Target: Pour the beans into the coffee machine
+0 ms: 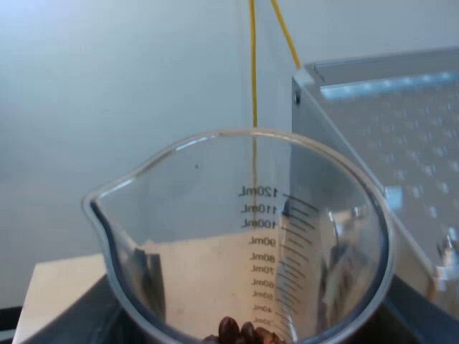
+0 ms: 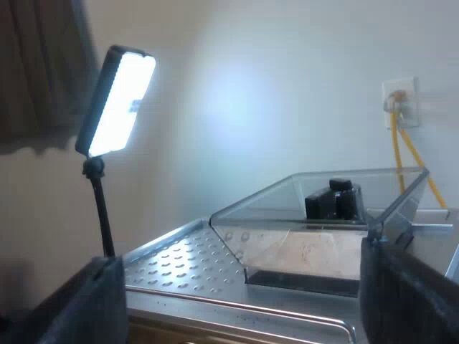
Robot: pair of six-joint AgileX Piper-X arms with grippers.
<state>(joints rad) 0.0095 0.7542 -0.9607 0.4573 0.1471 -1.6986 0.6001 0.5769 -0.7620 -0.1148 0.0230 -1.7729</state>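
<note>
Open room is left over the dimpled top of the espresso machine (image 2: pixel 186 269). It is closed off at one end by the clear bean hopper (image 2: pixel 323 236) (a dark block is seen inside) and, beyond the far edge, by a lamp panel (image 2: pixel 118 100). The measuring glass (image 1: pixel 237 236) is crowded by the machine's near corner; yellow cables (image 1: pixel 252 64) hang behind.

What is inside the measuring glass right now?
A few dark coffee beans lie at the bottom of the measuring glass; above them it is empty. The whole pile cannot be seen.
</note>
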